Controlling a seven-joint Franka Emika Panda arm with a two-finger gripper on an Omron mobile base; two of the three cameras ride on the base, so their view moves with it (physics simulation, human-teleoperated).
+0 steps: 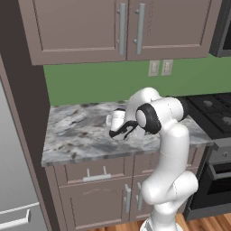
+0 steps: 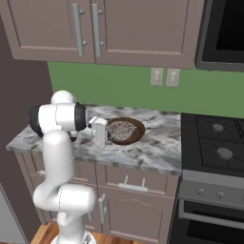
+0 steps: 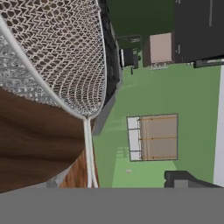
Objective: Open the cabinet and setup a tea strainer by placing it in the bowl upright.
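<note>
The dark brown wood-grain bowl point(image 2: 137, 132) sits on the marble counter point(image 2: 157, 147), and the silvery mesh tea strainer point(image 2: 122, 128) rests inside it. In the hand view the strainer's mesh point(image 3: 65, 57) looms close at the upper left above the bowl's rim point(image 3: 35, 144), and its thin wire handle point(image 3: 89, 153) runs down toward the hand. My gripper point(image 2: 108, 134) hovers at the bowl's left edge, open, with its tips spread wide on either side of the wire and nothing clamped. The tall brown cabinet's side wall point(image 1: 25, 99) stands at the left; its door is out of view.
A black stove point(image 2: 214, 133) adjoins the counter on the right, under a microwave point(image 2: 224, 33). Paired-door wall cabinets point(image 2: 95, 28) hang overhead. Two outlets point(image 2: 164, 76) sit on the green wall. Drawers point(image 2: 128, 183) lie below the counter. A grey fridge point(image 1: 13, 189) is far left.
</note>
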